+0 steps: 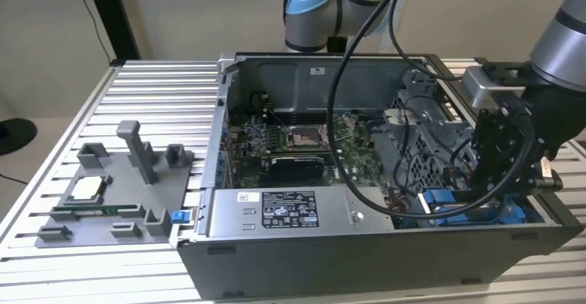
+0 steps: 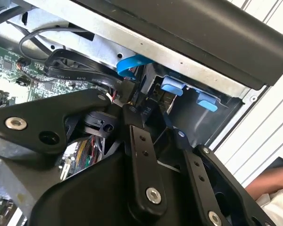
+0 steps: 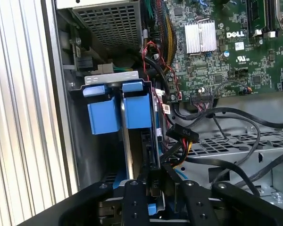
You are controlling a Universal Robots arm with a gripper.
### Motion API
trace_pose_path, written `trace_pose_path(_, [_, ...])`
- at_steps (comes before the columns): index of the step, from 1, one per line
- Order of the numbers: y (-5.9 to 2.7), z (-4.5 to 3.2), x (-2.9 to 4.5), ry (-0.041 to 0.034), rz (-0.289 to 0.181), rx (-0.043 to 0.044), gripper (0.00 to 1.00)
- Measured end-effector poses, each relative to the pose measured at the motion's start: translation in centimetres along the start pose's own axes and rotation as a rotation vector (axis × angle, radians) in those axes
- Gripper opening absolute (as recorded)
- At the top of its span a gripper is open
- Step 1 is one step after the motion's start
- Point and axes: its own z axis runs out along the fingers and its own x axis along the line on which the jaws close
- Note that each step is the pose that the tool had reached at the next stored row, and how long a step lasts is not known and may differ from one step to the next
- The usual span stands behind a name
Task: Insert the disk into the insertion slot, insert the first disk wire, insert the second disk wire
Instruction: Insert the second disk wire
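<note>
The disk (image 3: 137, 112) sits in its blue carrier inside the insertion slot (image 3: 100, 81), at the front corner of the open computer case (image 1: 366, 263) on the exterior view's right. A second blue carrier tab (image 3: 104, 115) stands beside it. My gripper (image 1: 499, 180) hangs over that corner, reaching down into the case. In both wrist views its black fingers (image 3: 132, 202) are closed around a dark disk wire connector (image 3: 154, 186) pressed against the disk's rear edge. From the second wrist view, the gripper (image 2: 153, 123) holds the connector (image 2: 148, 110) just below two blue tabs (image 2: 172, 87).
Black cables (image 3: 226, 117) and a red-yellow-black bundle (image 3: 181, 136) cross the perforated cage (image 3: 236, 141) beside the slot. The motherboard (image 1: 293, 146) and labelled power-supply box (image 1: 284, 211) share the case. A grey fixture tray (image 1: 110, 187) lies at the exterior view's left. A person's hand (image 2: 273, 183) is nearby.
</note>
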Motion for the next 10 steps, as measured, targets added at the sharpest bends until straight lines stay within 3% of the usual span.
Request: trace_pose_path(10, [0.0,-0.42,0.01,0.0002,0.0,-0.0046,0.0])
